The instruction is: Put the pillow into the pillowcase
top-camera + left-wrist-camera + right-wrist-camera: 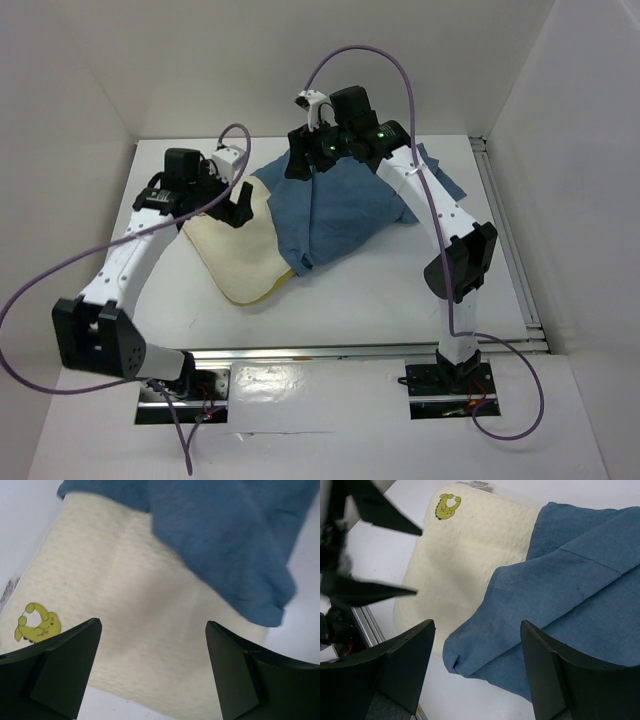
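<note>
**Top external view.** The pillow [238, 255] is a soft, puffy cream slab with rounded corners and a pale yellow edge. It lies flat on the white worktop [400, 290], left of centre. Its exposed end points to the near-left, and the rest runs under the cloth toward the far-right, so I cannot tell its full long axis. The pillowcase [345, 210] is limp dusty-blue cloth, creased and folded. It is draped over the far-right part of the pillow and spreads out to the far right. The left gripper [238, 203] hangs over the pillow's far edge with its jaws apart. The right gripper [312, 163] is above the far edge of the pillowcase.

**Left wrist view.** The left gripper [152, 625] is spread wide with nothing between its jaws. Below it, the pillow [125, 610] shows a fine pebbled weave. A small yellow-green mark [37, 622] sits near its left corner. The pillowcase [225, 540] overlaps the pillow from the upper right and ends in a thick rolled fold.

**Right wrist view.** The right gripper [477, 627] has its jaws apart and holds no cloth. Under it, the pillowcase [570, 600] shows a stitched seam and a folded corner. It covers the right side of the pillow [470, 545], and the mark [447, 505] is at the pillow's far corner.
</note>
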Robot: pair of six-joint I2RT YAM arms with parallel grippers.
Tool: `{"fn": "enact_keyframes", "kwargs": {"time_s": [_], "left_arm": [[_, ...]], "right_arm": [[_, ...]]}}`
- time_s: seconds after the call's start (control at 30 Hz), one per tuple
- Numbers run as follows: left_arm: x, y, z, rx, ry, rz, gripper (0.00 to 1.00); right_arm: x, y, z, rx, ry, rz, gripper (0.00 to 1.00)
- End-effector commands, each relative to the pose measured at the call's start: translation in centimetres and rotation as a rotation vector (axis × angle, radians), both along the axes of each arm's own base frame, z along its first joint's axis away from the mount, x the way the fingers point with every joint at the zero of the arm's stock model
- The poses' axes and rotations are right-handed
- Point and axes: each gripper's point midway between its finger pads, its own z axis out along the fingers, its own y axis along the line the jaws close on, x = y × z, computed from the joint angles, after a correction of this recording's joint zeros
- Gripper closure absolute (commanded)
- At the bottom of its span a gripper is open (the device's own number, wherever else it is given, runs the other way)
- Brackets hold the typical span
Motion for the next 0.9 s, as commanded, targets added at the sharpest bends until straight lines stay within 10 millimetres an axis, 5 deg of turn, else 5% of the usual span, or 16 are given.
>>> {"fn": "enact_keyframes", "kwargs": {"time_s": [0.0, 0.27, 0.47, 0.67, 0.87], "left_arm": [[3.1, 4.2, -1.3, 0.004, 0.054, 0.151, 0.01], [9.6, 7.8, -4.9, -0.052, 0.193, 0.239, 0.01], [12.1, 9.7, -8.5, -0.029, 0.266, 0.234, 0.01], [12.3, 10.6, -13.3, -0.031, 0.359, 0.228, 0.01], [10.5, 10.1, -17.3, -0.022, 0.452, 0.174, 0.01]], "right_arm": [[-0.5, 0.0, 3.2, 0.041, -0.065, 0.031, 0.24], [-0.7, -0.1, 1.9, 0.022, -0.032, 0.031, 0.24], [-1.0, -0.3, 1.8, 0.016, -0.023, 0.031, 0.24], [-0.3, 0.1, 1.4, 0.009, -0.011, 0.031, 0.24], [0.5, 0.4, 1.2, 0.0, -0.006, 0.023, 0.24]]}}
